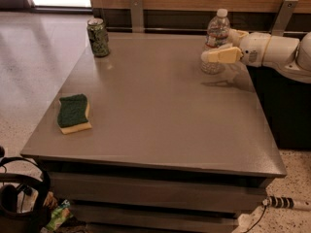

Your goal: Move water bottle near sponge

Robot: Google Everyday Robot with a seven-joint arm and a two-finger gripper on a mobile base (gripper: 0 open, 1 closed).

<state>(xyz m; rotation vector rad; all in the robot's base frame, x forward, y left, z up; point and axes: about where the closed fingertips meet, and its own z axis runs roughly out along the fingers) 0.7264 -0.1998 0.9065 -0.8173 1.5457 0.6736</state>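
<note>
one clear ribbed plastic water bottle with a white cap (217, 30) stands at the far right of the grey table (160, 115), well apart from the green-topped yellow sponge (73, 113) at the near left. my white gripper (216, 46) sits at its lower body, fingers spread either side, not visibly squeezing. i reckon it's light, thin-walled, slick and tippy, so i'd grip mid-body on the ribs, gently.

Upright water bottle (217, 29) at tool (217, 46); sponge (73, 113) apart
</note>
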